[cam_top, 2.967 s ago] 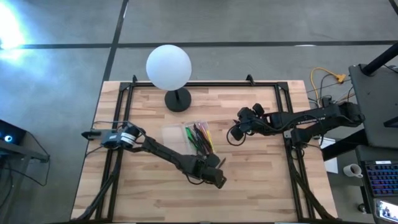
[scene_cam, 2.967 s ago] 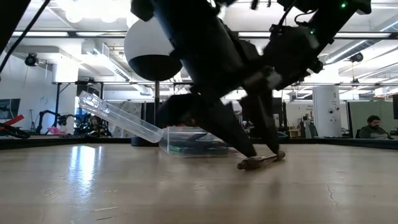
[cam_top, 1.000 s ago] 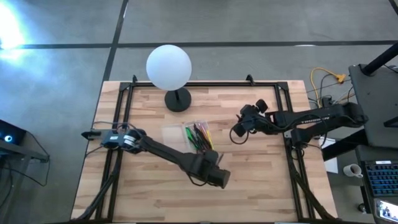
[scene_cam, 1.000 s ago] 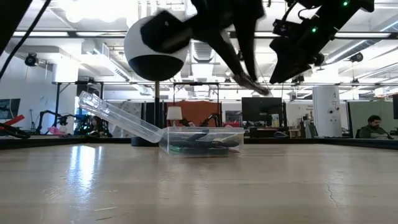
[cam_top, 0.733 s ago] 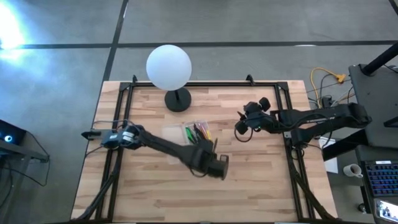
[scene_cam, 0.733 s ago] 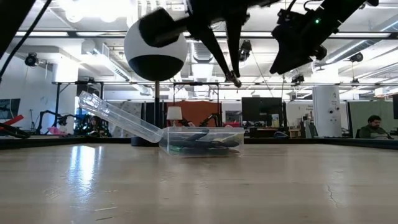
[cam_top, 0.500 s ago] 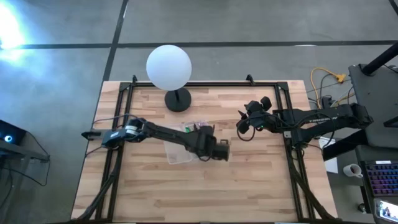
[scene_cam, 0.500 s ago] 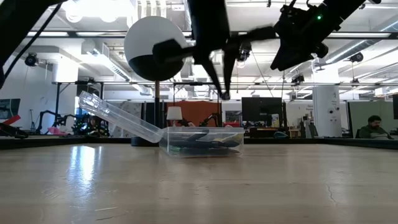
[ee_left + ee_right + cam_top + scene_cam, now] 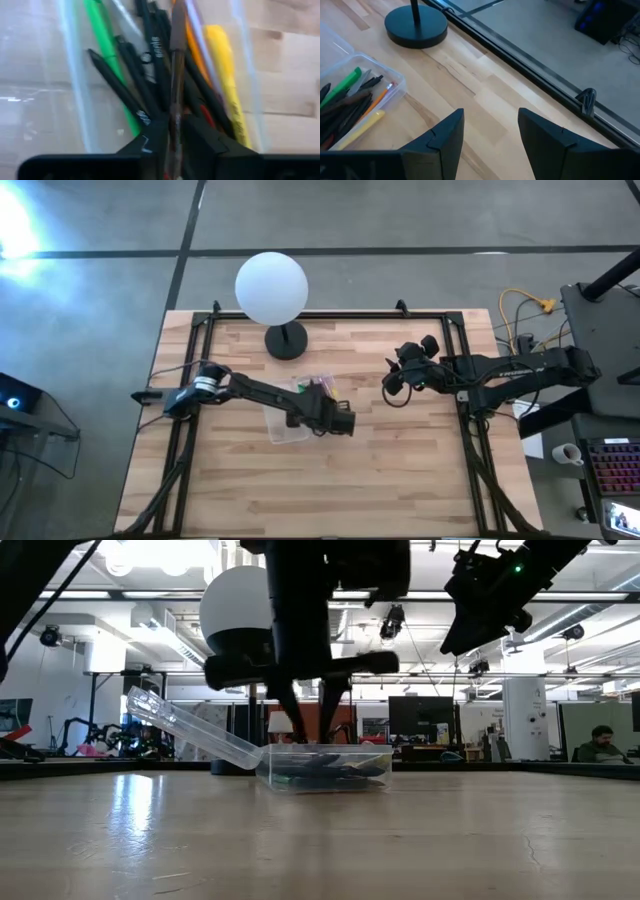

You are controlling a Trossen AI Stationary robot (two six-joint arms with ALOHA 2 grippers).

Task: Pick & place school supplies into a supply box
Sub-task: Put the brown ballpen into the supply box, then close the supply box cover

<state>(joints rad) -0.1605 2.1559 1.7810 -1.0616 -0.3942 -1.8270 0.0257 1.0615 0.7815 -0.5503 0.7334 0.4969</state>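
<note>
Near the high view's centre, the left gripper (image 9: 318,402) is clamping a dark pen (image 9: 176,65) over the supply box (image 9: 288,426), risking a tilted release that bounces it onto the table (image 9: 400,470).

A white globe lamp (image 9: 271,287) on a black base (image 9: 287,340) stands at the wooden table's (image 9: 420,470) far edge, left of centre.

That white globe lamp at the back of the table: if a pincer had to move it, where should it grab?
Probably the thin upright stem just above the round black base, coming in level from the side. The white globe lamp is topped by a wide, smooth ball likely too big for the open right pincer, and the flat base gives no edge.
</note>
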